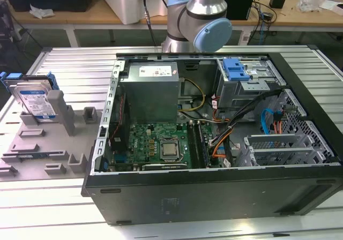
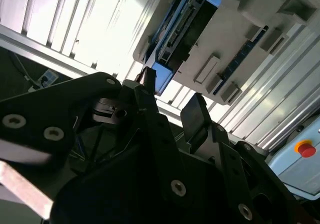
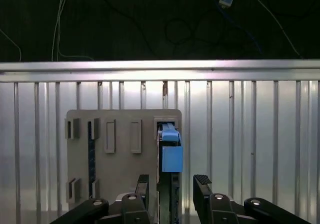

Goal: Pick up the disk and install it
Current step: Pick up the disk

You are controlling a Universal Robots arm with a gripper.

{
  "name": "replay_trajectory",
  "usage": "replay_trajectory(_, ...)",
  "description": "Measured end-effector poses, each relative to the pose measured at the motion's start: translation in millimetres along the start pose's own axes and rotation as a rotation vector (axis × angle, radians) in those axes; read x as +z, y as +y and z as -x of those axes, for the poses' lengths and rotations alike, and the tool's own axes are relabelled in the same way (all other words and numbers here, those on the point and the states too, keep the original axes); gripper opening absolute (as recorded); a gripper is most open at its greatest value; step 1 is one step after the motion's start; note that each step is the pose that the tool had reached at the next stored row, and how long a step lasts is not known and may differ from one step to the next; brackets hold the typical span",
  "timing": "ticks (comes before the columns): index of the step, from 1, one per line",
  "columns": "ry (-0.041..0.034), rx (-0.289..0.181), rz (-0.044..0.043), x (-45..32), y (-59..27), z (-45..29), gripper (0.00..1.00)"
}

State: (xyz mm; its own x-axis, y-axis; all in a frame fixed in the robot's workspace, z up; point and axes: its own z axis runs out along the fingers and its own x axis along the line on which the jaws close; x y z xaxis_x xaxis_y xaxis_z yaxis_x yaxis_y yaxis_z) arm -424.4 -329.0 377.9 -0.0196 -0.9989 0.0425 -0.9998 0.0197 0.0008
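Observation:
The disk (image 1: 35, 98) is a silver drive with a blue-and-white label and a blue frame. It stands on edge in a slot of the grey fixture plate (image 1: 48, 143) at the exterior view's left. In the first wrist view the disk (image 3: 170, 151) shows edge-on beyond my gripper (image 3: 172, 186), lined up with the gap between the two black fingers (image 3: 202, 184). The second wrist view has the disk (image 2: 182, 29) well beyond my gripper (image 2: 172, 96). The gripper is open, holds nothing, and is apart from the disk. The arm's base and shoulder stand behind the computer case.
An open black computer case (image 1: 214, 197) lies on the slatted metal table (image 1: 69, 63), with a grey power-supply box (image 1: 150, 90), motherboard (image 1: 161, 143), cables and a drive cage with a blue clip (image 1: 236, 68). The fixture plate (image 3: 122, 149) carries several raised blocks.

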Motion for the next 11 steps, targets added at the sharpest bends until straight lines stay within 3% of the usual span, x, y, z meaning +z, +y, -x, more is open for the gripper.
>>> replay_trajectory(11, 0.0006, 0.014, 0.0005, 2.5, 0.1, 0.1, 0.48)
